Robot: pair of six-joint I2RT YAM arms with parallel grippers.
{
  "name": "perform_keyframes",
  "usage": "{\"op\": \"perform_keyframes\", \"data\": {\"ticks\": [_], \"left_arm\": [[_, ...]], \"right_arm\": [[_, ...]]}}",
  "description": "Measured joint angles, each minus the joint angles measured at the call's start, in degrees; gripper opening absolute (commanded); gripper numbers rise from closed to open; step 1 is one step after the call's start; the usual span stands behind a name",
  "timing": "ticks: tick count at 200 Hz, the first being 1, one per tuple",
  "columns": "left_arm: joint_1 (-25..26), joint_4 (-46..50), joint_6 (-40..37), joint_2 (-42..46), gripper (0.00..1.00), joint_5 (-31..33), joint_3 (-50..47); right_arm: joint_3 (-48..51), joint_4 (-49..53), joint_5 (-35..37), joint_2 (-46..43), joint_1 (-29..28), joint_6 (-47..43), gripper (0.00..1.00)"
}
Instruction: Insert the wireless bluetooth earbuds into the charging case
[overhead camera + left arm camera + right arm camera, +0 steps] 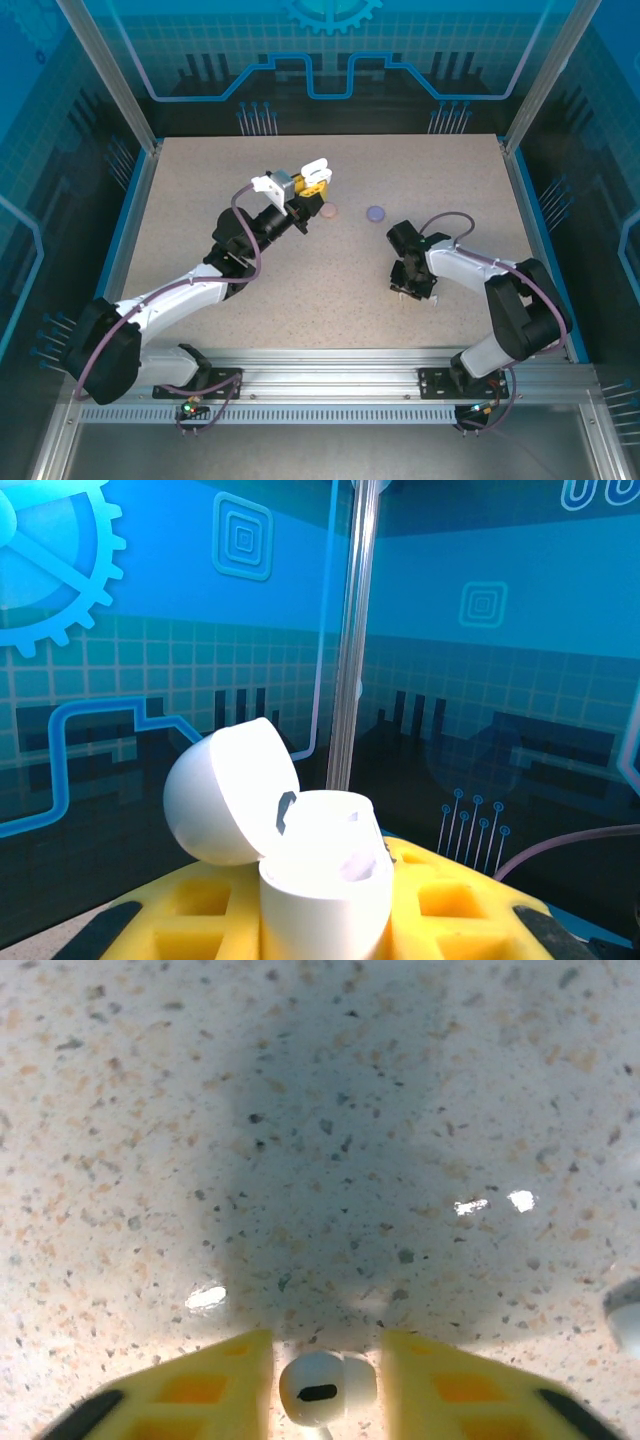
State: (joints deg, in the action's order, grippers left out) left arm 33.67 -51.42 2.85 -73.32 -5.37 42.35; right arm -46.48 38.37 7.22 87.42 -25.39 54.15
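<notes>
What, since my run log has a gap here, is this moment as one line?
left hand holds open white charging case aloft | right hand straddles white earbud on table, grip unclear

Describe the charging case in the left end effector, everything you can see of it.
The white charging case looks like glossy plastic: a rounded cylindrical body with a domed lid hinged open and tipped back to one side. It stands upright, clamped between the yellow fingers of the left end effector. What sits inside cannot be told.
</notes>
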Motion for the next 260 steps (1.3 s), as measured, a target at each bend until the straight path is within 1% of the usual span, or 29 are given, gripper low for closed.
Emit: {"op": "perform_keyframes", "data": {"ticks": [36, 97, 143, 237, 260], "left_arm": [[0.26, 0.13, -0.02, 0.00, 0.00, -0.02, 0.00], [0.31, 0.13, -0.26, 0.00, 0.00, -0.02, 0.04], [0.33, 0.13, -0.26, 0.00, 0.00, 0.00, 0.04], [0.33, 0.13, -0.26, 0.00, 0.00, -0.02, 0.04], [0.33, 0.13, -0.26, 0.00, 0.00, 0.00, 0.04]], "right_arm": [[0.04, 0.17, -0.17, 0.00, -0.02, -0.15, 0.43], [0.04, 0.13, -0.15, 0.37, -0.07, -0.28, 0.42], [-1.84, 1.62, 0.07, 3.02, -0.07, -3.54, 0.41], [-6.23, 4.07, 0.20, 7.21, -0.09, -9.88, 0.36], [-6.49, 4.24, 0.04, 7.50, -0.11, -10.36, 0.32]]}}
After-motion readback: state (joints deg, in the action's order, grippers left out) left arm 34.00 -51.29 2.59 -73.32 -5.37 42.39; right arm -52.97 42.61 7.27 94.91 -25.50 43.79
